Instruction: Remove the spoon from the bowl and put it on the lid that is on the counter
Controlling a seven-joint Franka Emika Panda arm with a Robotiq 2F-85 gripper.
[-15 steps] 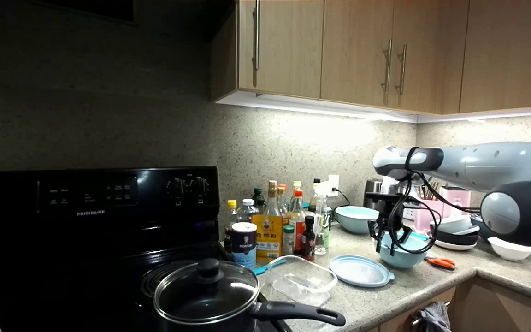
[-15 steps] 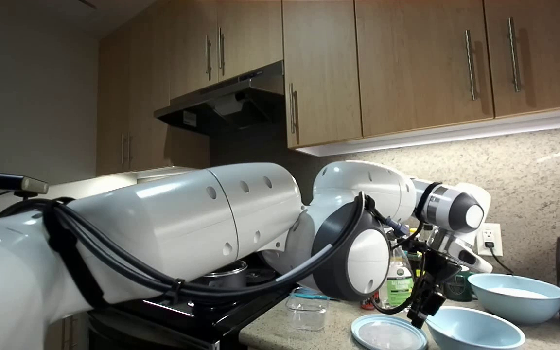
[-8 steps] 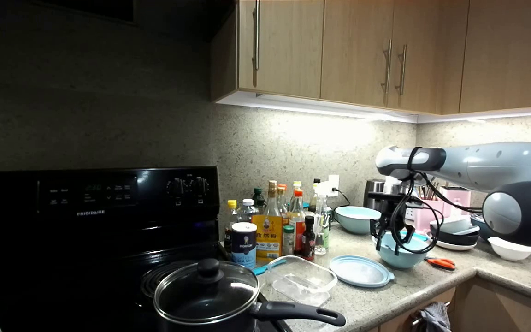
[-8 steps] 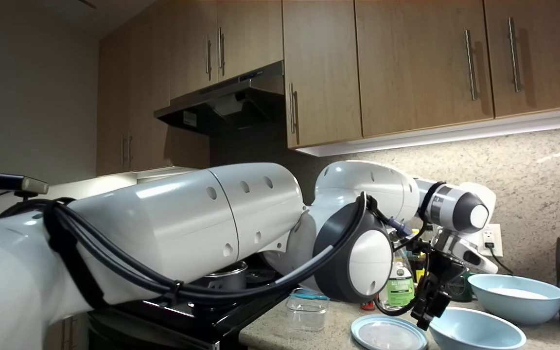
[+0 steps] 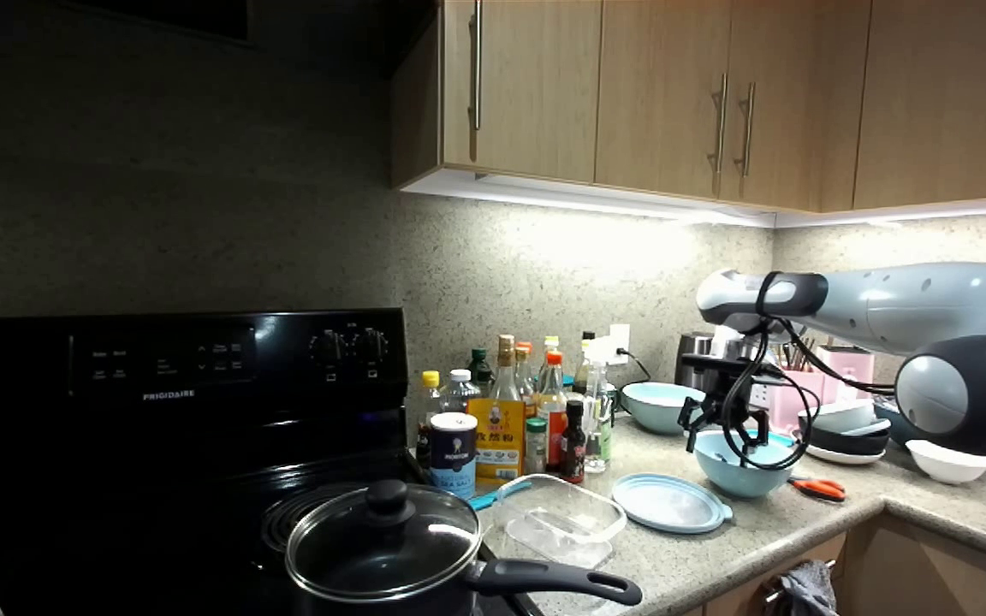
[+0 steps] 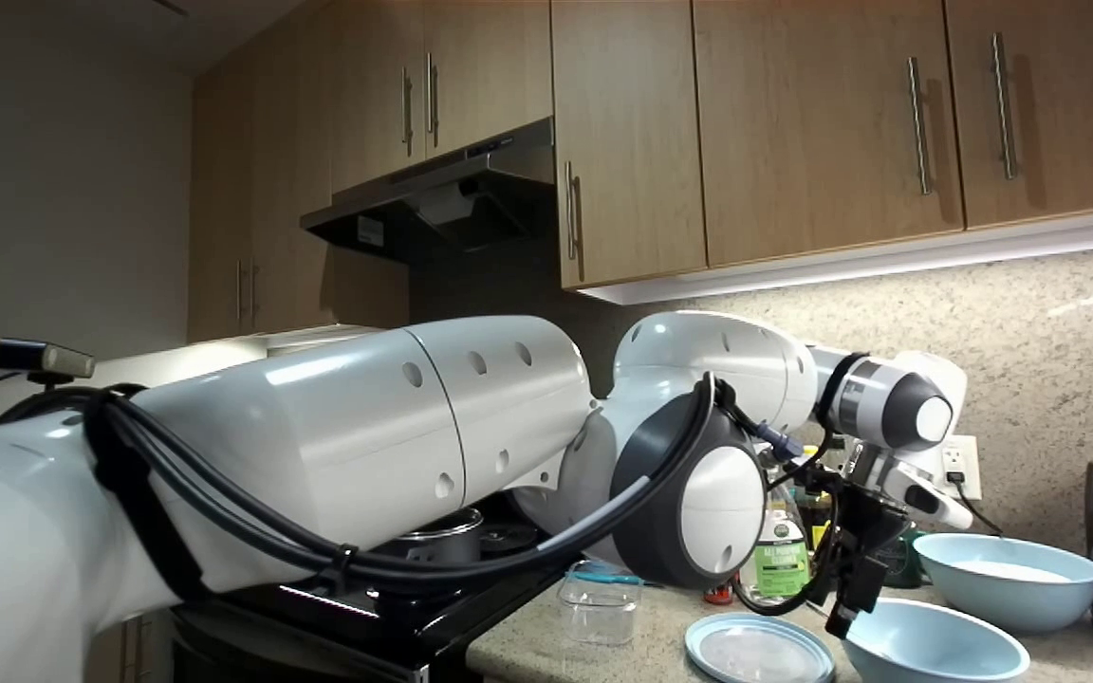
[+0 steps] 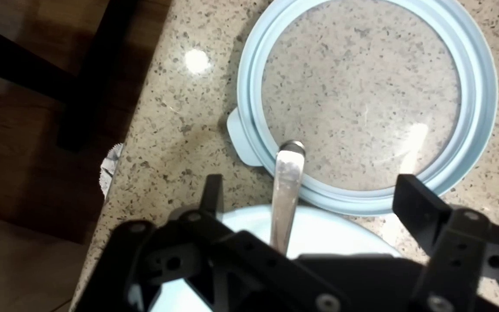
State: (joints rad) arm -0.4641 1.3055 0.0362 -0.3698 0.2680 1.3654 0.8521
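See the spoon (image 7: 287, 190) in the bowl (image 7: 327, 229), leaning out nearly straight up the wrist view, handle-first toward the lid (image 7: 362, 95). Find the gripper (image 7: 308, 184) with jaws wide apart astride it, hiding its lower part. Note an orange-handled tool (image 5: 820, 489) beside the bowl.

Over the lid (image 7: 362, 95) there is free room straight down to its face. Just beside it the bowl (image 5: 733, 481), taller than the lid, blocks a low sideways pass. The spoon (image 7: 287, 190) juts from the bowl toward the lid, between the spread fingers (image 7: 422, 212) of the gripper (image 7: 312, 190), with a gap on either side. On the lid's stove (image 5: 159, 428) side a clear container (image 5: 557, 518) sits near; between lid and wall (image 5: 596, 282), bottles (image 5: 573, 445) crowd the way
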